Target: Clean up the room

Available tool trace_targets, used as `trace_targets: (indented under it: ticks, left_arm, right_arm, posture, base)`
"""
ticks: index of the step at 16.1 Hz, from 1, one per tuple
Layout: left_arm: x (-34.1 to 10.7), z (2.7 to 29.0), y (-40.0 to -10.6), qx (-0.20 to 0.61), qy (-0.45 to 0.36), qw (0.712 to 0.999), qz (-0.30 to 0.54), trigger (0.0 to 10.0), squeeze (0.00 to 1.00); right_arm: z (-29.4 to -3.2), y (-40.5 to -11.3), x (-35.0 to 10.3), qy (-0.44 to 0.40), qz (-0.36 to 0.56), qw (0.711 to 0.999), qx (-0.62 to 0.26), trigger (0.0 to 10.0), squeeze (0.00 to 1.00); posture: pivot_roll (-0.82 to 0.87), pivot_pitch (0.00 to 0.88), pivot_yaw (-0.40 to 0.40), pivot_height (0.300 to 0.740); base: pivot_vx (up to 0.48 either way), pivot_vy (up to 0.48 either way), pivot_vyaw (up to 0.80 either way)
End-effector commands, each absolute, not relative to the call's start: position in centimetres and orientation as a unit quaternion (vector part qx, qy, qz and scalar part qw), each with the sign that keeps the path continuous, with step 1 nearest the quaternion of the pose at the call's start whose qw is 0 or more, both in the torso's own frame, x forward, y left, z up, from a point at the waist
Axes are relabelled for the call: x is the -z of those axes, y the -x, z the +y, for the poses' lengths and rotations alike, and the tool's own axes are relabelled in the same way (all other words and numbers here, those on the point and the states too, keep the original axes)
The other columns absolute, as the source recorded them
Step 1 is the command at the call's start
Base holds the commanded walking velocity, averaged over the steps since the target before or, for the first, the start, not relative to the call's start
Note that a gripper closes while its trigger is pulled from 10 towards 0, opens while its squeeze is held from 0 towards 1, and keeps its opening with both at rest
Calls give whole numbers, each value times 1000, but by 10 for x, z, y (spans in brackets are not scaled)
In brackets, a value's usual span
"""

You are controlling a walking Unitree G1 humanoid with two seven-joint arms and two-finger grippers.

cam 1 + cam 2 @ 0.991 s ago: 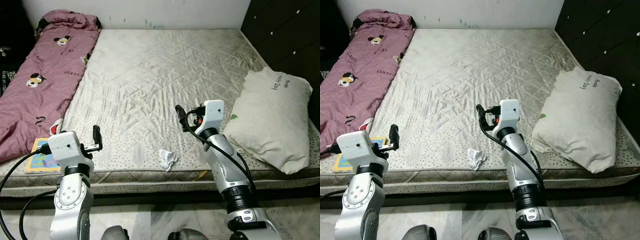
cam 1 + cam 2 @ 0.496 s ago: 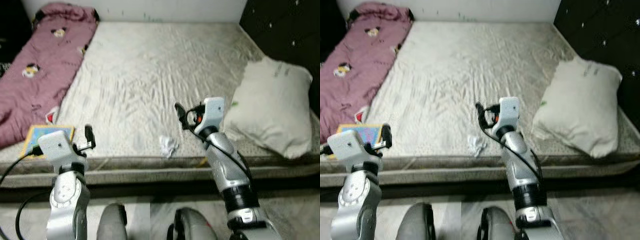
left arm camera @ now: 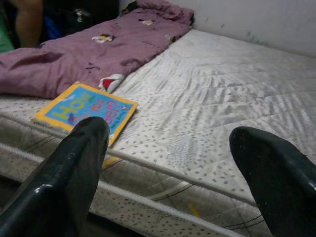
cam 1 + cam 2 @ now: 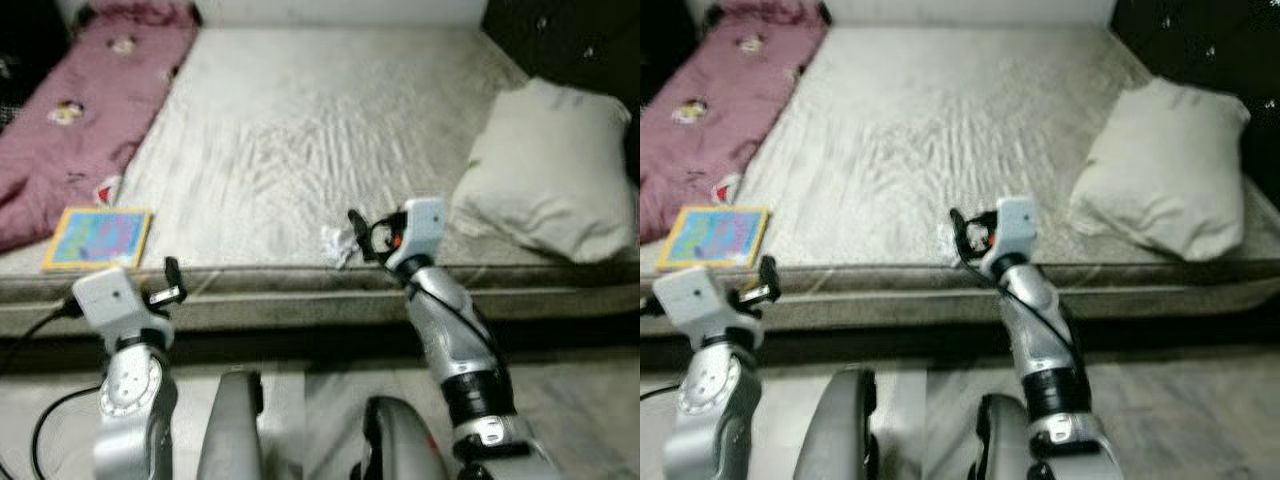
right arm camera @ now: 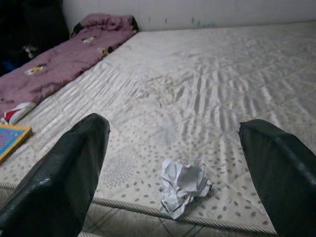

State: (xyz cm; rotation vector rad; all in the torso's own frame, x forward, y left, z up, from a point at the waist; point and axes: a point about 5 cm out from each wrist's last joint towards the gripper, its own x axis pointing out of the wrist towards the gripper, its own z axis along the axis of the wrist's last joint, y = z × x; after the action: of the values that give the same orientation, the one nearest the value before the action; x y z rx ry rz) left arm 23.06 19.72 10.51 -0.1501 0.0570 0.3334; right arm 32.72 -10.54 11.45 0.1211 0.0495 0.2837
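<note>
— Where's the right end effector [image 5: 173,163]?

— Raised at the foot edge of the mattress [image 4: 300,130], fingers spread wide with nothing between them. The crumpled paper [image 5: 183,185] lies just ahead of it, close to the mattress's piped edge.

— So how should it go in?

— I'd say low and straight, centring the wad between the fingers before closing; it's light and could skid away.

— And the left end effector [image 3: 182,163]?

— Open too, empty, hovering by the mattress edge near the picture book [image 4: 97,237] beside the purple blanket [image 4: 80,110]. The pillow [image 4: 550,170] sits far right.

Soft, even indoor light; head views blurred, probably motion; wrist views sharper.
</note>
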Motion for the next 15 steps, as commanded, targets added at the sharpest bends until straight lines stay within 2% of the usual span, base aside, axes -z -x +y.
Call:
trace_targets:
  ticks: [1,5,9,11,15]
  left_arm:
    - [-111,195,-233,-162,77,984,16,10000,0]
    - [-112,193,-233,-149,83,985,10,10000,0]
    - [-113,191,-234,-138,88,986,7,10000,0]
    - [-114,191,-234,-138,90,986,7,10000,0]
    - [-114,191,-235,-137,91,986,6,10000,0]
  right_arm:
    - [-106,-330,-121,-54,15,988,-144,10000,0]
    - [-104,-330,-120,-49,16,987,-151,10000,0]
    - [-99,-329,-125,-40,-1,985,-167,10000,0]
    - [-100,-330,-124,-49,3,986,-162,10000,0]
    - [-100,-331,-125,-48,2,986,-161,10000,0]
  posture:
    - [-8,66,-20,627]
    - [-5,61,-21,627]
    - [-4,70,-24,627]
    - [-3,77,-22,627]
    - [-7,84,-24,627]
  base:
    - [0,0,0]
    - [0,0,0]
    - [0,0,659]
    - [0,0,0]
    - [262,0,0]
